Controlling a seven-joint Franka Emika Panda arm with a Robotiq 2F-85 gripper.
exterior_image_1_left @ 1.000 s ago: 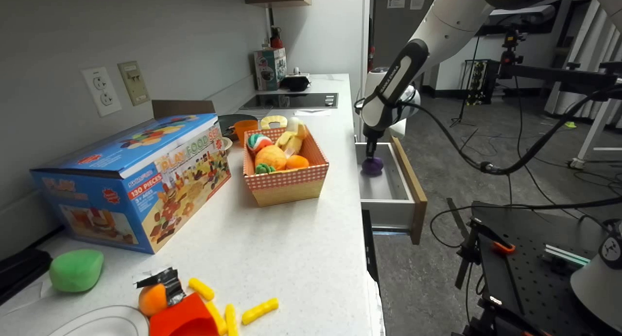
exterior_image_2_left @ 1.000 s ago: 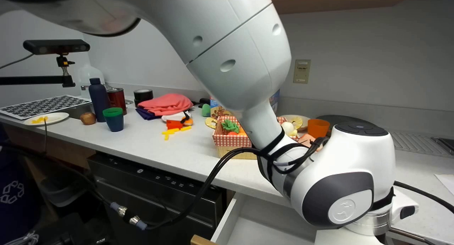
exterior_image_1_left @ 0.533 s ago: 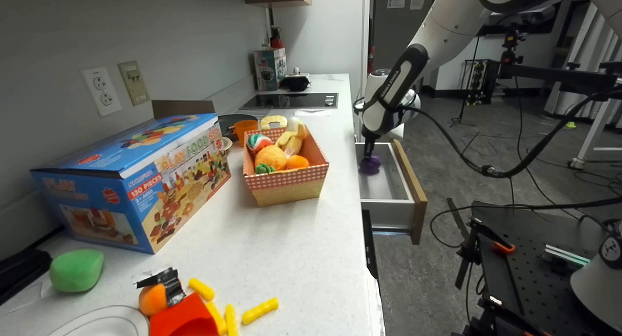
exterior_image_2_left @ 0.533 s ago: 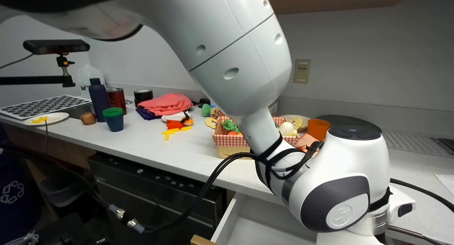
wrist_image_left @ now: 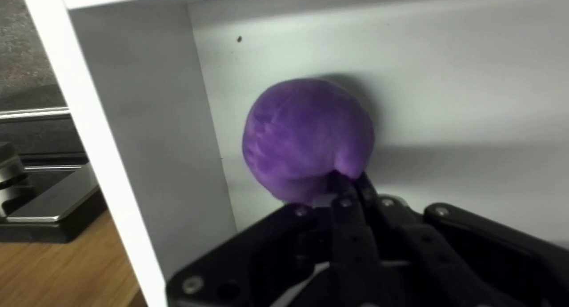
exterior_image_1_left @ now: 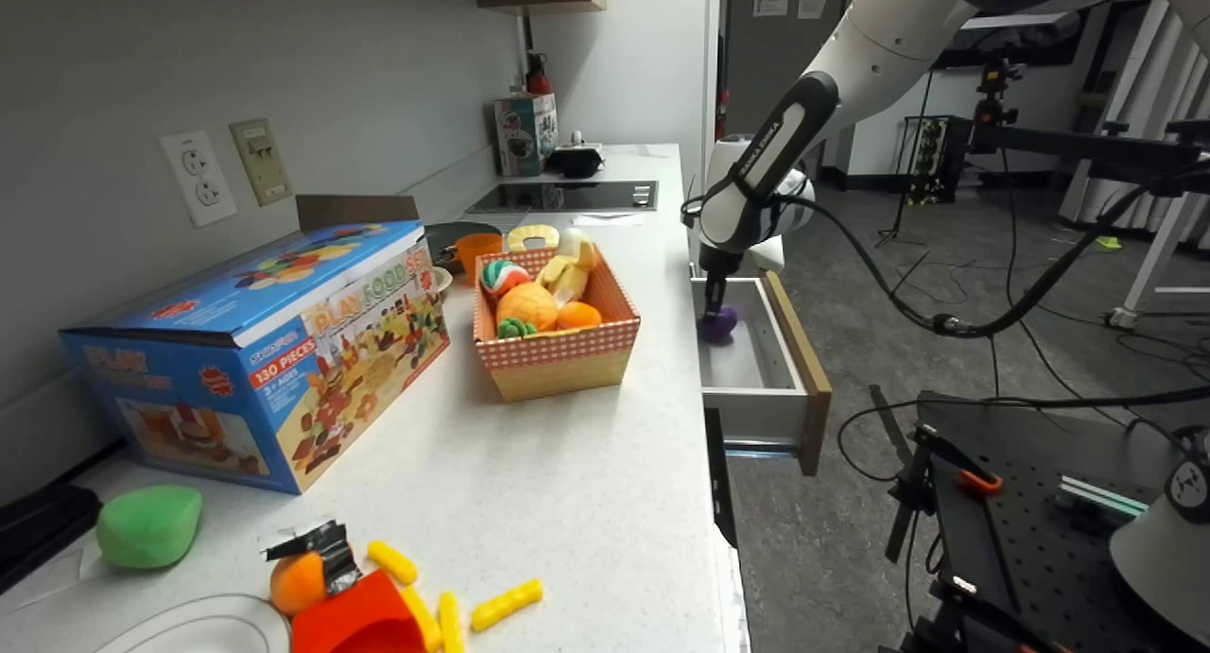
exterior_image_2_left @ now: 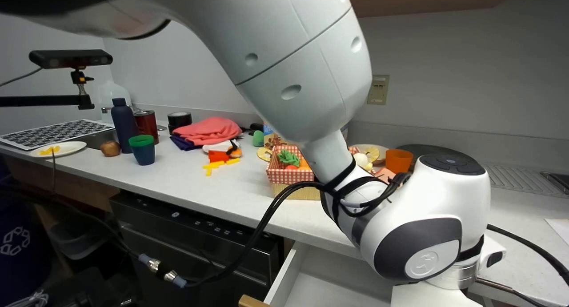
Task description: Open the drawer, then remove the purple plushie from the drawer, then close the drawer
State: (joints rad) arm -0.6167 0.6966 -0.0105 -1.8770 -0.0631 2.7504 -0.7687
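Plushie (wrist_image_left: 302, 129) sits in the open drawer (wrist_image_left: 466, 71), the claw (wrist_image_left: 351, 179) nearly closed, seemingly pinching a small fold of its edge. We should lift slowly, straight up (so shallow a pinch may slip), well clear of the drawer before swinging aside. We read FRANKA EMIKA on the arm (exterior_image_1_left: 761, 152), PLAY FOOD and 130 PIECES on the box (exterior_image_1_left: 284, 355).

In an exterior view, the desk (exterior_image_1_left: 586, 521) carries the box (exterior_image_1_left: 265, 351) at left and the basket (exterior_image_1_left: 562, 374) to its right. The plate (exterior_image_1_left: 208, 629) lies before the box, the cup (exterior_image_1_left: 475, 253) behind the basket. The drawer (exterior_image_1_left: 756, 417) extends right of the desk. Inside it is the plushie (wrist_image_left: 306, 129), in contact with the pincer (wrist_image_left: 350, 181).
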